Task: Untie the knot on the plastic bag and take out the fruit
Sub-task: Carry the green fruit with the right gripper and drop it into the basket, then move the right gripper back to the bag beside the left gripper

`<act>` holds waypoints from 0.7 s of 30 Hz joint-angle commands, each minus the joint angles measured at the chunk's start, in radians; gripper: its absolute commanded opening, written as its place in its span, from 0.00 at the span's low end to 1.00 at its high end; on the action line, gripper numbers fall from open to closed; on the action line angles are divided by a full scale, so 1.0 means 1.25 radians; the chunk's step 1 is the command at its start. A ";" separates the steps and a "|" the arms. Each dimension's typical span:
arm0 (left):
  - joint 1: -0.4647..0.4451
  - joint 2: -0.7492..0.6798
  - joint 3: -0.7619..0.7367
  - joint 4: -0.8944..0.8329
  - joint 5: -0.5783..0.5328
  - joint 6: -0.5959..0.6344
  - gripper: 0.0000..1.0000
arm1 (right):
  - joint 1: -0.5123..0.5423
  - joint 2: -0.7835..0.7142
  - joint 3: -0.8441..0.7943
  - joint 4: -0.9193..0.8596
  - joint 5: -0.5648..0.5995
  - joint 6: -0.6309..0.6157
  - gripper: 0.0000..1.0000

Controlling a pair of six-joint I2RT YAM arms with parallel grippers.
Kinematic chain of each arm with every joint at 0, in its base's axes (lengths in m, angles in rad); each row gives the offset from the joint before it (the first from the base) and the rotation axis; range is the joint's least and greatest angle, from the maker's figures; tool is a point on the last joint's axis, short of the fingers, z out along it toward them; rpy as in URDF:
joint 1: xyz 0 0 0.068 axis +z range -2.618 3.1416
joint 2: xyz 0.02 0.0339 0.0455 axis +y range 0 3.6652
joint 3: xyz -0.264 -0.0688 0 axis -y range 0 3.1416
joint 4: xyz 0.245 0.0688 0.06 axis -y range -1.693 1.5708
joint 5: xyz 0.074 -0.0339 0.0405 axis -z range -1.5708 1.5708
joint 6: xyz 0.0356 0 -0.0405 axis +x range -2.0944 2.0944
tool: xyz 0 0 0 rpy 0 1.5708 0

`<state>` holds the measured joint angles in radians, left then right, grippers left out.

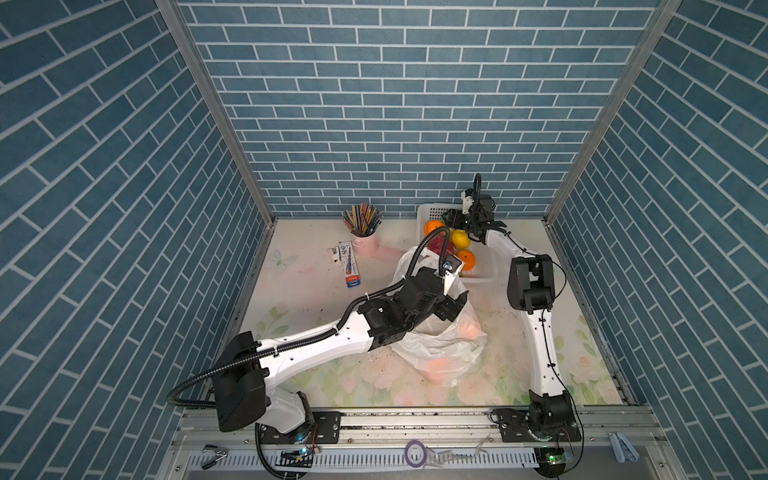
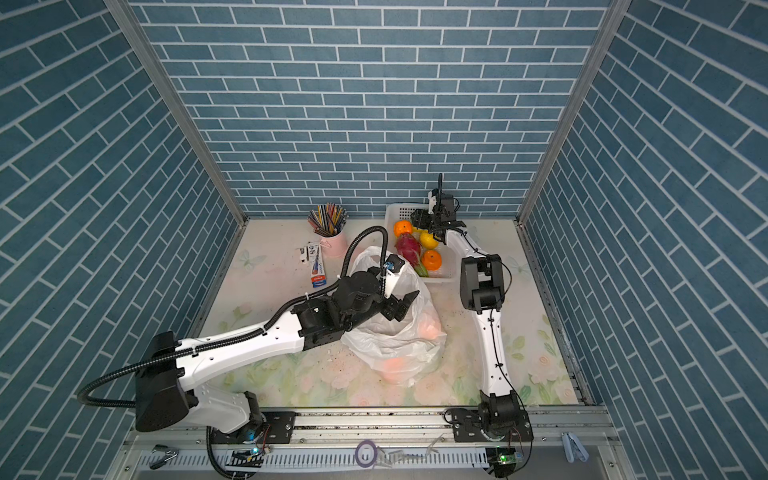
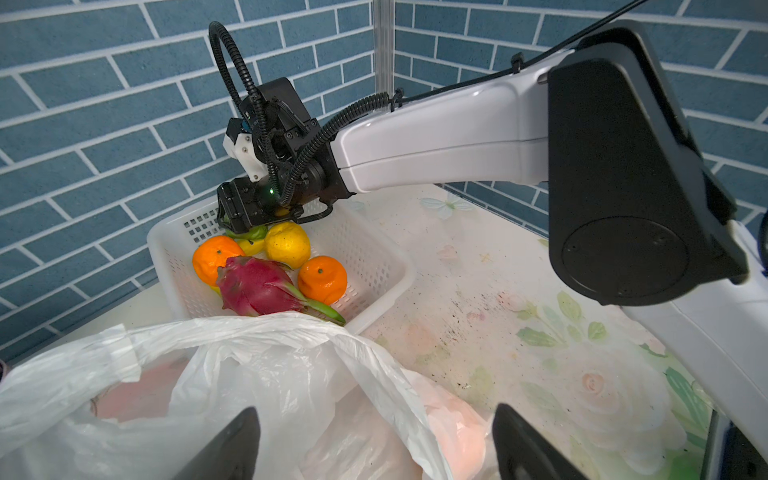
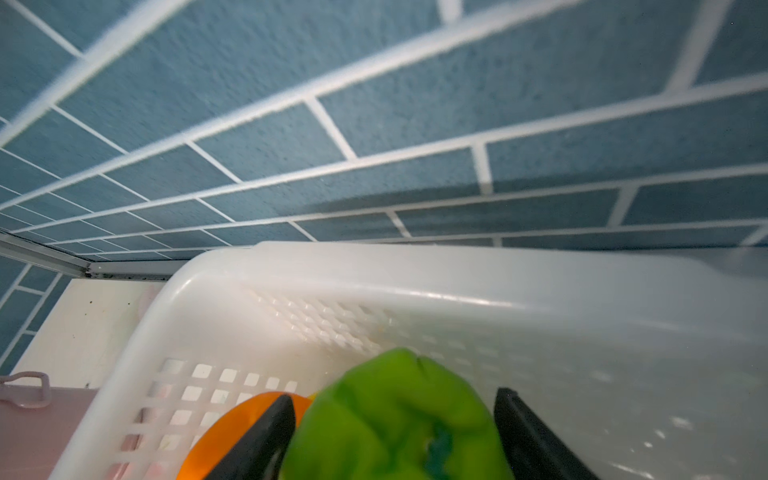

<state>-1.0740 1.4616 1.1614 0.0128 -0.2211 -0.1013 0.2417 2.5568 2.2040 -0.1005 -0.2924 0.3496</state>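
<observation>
1 plastic bag (image 1: 436, 349) lies mid-table, long axis front-to-back, far end just beside the basket (image 3: 382, 266) — 2 pinkish-orange fruit shapes (image 1: 469, 330) show through it. In basket: 2 oranges (image 3: 217, 257), 1 lemon (image 3: 288, 244), 1 dragon fruit (image 3: 257, 286) w/ green tip toward bag. L gripper (image 3: 376, 409) spread wide above bag. R gripper (image 4: 395, 397) over basket, 1 green fruit (image 4: 395, 428) between its fingers — gripped or loose, can't tell.

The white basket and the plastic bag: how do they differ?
The basket is stiff, with perforated walls; the plastic bag is thin, crinkled and slumped. In the basket an orange, lemon and dragon fruit show plainly; in the bag fruit shows only as pinkish blurs through the film. The basket stands by the back wall, the bag nearer the middle. Both are white.
</observation>
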 commanded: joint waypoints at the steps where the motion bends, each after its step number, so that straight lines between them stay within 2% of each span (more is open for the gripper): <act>1: -0.003 -0.002 0.006 0.007 -0.002 -0.022 0.88 | 0.002 -0.078 0.001 -0.067 0.008 -0.040 0.81; 13: -0.006 -0.099 -0.070 -0.012 -0.024 -0.112 0.88 | 0.002 -0.289 -0.147 -0.096 0.025 -0.049 0.86; 21: -0.005 -0.174 -0.131 -0.021 -0.048 -0.151 0.87 | 0.004 -0.545 -0.377 -0.054 0.059 -0.072 0.87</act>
<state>-1.0744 1.2705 1.0260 0.0036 -0.2512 -0.2451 0.2420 1.9762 1.7981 -0.1871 -0.2512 0.3084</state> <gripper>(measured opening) 0.871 0.870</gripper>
